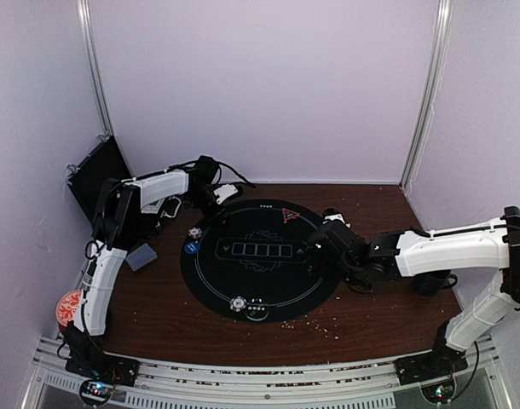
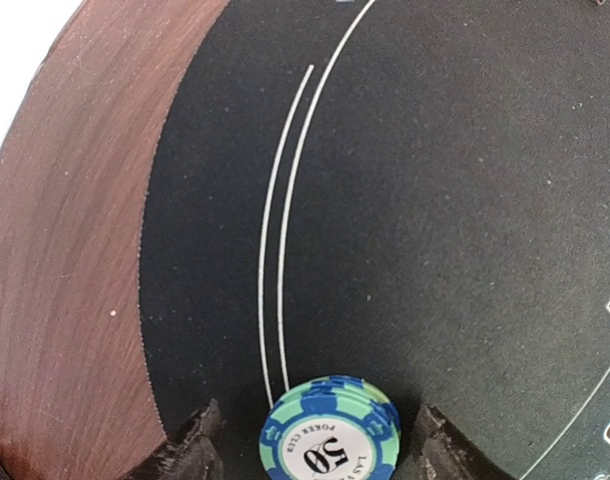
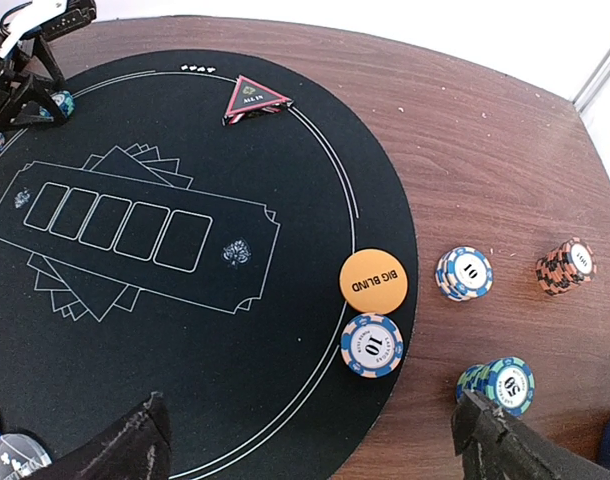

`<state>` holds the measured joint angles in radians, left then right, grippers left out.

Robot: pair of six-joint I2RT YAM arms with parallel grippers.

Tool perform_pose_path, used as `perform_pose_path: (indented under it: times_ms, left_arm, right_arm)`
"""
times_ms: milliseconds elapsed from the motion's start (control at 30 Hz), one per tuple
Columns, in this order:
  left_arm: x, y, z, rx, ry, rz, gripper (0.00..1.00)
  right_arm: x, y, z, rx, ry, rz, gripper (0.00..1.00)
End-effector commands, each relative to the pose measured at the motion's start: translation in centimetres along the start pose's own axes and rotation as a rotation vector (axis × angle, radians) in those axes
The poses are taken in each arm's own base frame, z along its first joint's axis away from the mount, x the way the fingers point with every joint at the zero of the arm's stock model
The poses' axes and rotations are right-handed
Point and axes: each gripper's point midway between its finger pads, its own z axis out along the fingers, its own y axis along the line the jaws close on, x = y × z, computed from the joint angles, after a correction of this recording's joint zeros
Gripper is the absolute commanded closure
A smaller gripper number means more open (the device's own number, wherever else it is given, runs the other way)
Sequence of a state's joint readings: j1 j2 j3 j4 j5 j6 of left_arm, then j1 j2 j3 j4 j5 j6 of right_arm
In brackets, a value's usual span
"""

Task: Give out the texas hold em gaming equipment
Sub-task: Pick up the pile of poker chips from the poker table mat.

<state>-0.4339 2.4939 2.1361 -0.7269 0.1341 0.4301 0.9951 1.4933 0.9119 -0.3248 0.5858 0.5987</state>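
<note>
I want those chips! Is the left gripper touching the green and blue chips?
Apart. The left wrist view shows black mat between the chips and both fingers of the left gripper.

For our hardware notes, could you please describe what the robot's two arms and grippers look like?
Both the left arm and right arm have smooth white link covers joined by black joints, with thin black cables looping alongside. The left gripper and right gripper have dark, rough-textured black fingers.

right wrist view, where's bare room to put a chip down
Bare mat between the printed card boxes and the orange button; bare table right of the red triangle. Crowded: chip stacks on the table beside the button.
</note>
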Motion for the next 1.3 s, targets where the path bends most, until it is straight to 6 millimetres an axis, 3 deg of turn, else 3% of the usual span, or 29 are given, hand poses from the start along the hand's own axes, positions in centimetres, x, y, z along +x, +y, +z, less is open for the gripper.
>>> perform_pose_path:
  times_ms: [0,633,1267]
  left_arm:
    - [0.1,-0.6,1.4,0.024,0.000,0.006,0.36]
    - [3.8,-3.5,2.4,0.151,0.160,-0.024,0.42]
    - [5.2,-1.6,3.1,0.034,0.220,-0.030,0.60]
  right_arm:
    - [-0.9,0.1,-0.2,0.023,-0.025,0.004,0.00]
    - [-1.1,0.2,-0.6,0.023,-0.036,0.002,0.01]
    - [-1.1,0.3,-0.8,0.029,-0.044,-0.006,0.02]
